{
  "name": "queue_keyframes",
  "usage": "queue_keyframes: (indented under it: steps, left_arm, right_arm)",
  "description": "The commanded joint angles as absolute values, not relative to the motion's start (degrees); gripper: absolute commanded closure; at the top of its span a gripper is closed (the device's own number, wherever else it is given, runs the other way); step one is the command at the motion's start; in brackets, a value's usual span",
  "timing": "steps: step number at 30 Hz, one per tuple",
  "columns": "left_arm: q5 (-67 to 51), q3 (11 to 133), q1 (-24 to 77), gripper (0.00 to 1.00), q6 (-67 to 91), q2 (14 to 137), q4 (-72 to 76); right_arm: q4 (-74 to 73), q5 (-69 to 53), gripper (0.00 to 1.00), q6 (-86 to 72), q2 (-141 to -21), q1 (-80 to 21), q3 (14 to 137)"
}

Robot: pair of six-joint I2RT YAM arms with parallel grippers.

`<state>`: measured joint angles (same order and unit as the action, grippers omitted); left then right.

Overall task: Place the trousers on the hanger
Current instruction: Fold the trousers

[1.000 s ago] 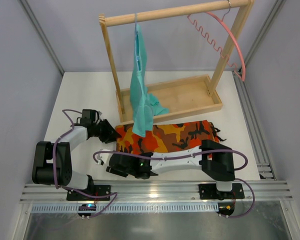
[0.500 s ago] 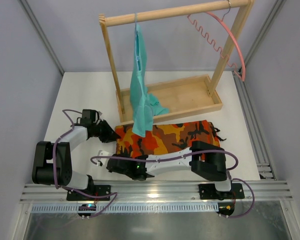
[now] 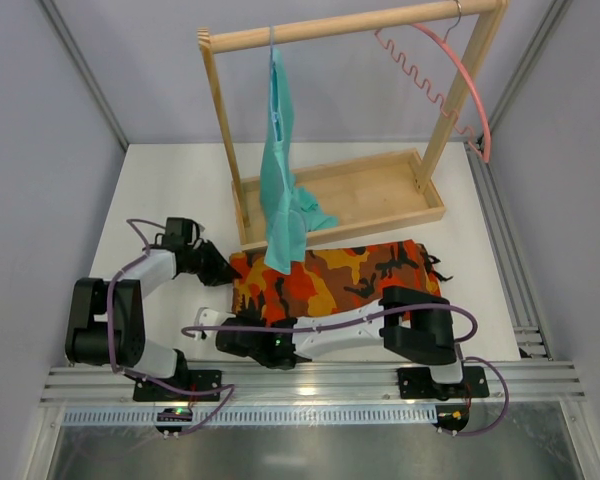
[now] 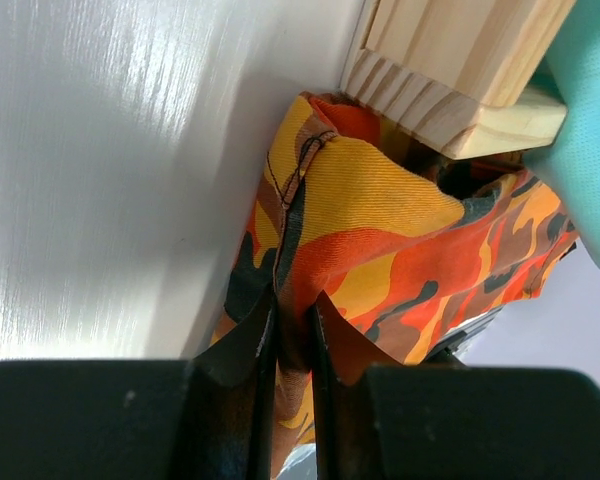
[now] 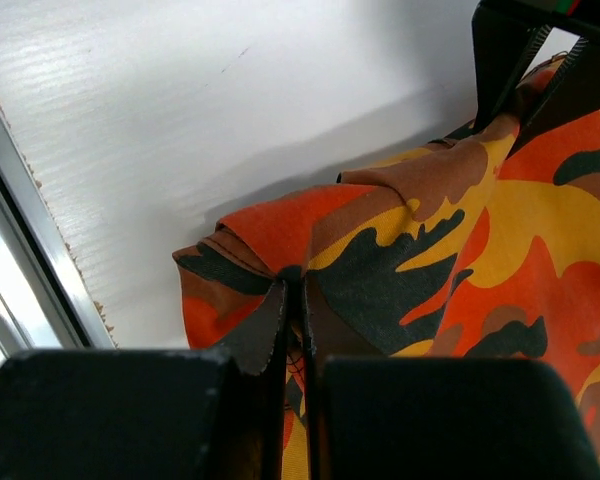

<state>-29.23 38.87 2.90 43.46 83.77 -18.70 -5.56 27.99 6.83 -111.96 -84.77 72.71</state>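
The camouflage trousers (image 3: 330,275) lie folded flat on the white table, in front of the wooden rack. My left gripper (image 3: 224,270) is at their far left corner, shut on a fold of the cloth (image 4: 380,230); the pinch shows at the left gripper (image 4: 292,312). My right gripper (image 3: 245,325) reaches across to the near left corner and is shut on the bunched edge (image 5: 270,245), seen at the right gripper (image 5: 295,292). The pink hanger (image 3: 460,70) hangs from the right end of the rack's top rail, empty.
A teal garment (image 3: 280,190) hangs from the rail on a thin hanger and drapes over the rack's wooden base tray (image 3: 380,195) and the trousers' far edge. The tray's corner (image 4: 450,60) sits just beyond my left fingers. A metal rail (image 5: 20,270) runs along the table's near edge.
My right gripper's jaws have closed on the trousers' near left corner, and the right arm has shifted slightly left. The left gripper has tightened on the far corner.
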Motion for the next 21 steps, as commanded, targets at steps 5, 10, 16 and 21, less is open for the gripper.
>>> queue_keyframes:
  steps: [5,10,16,21]
  left_arm:
    - [-20.14,42.45,2.81,0.99,40.87,85.78,-24.96]
    - [-18.63,43.76,2.81,1.00,40.17,87.01,-26.10]
    - [-18.11,44.56,2.81,0.97,40.25,86.75,-27.77]
    - [-17.23,45.26,2.81,0.64,40.17,83.24,-29.79]
  right_arm:
    - [-4.84,26.02,0.96,6.07,-106.00,-88.85,70.40]
    - [-5.36,24.00,0.96,6.15,-105.29,-90.26,70.22]
    - [-5.63,22.59,0.93,4.05,-105.73,-90.44,69.96]
    - [-5.01,18.30,0.78,0.10,-104.33,-90.35,68.91]
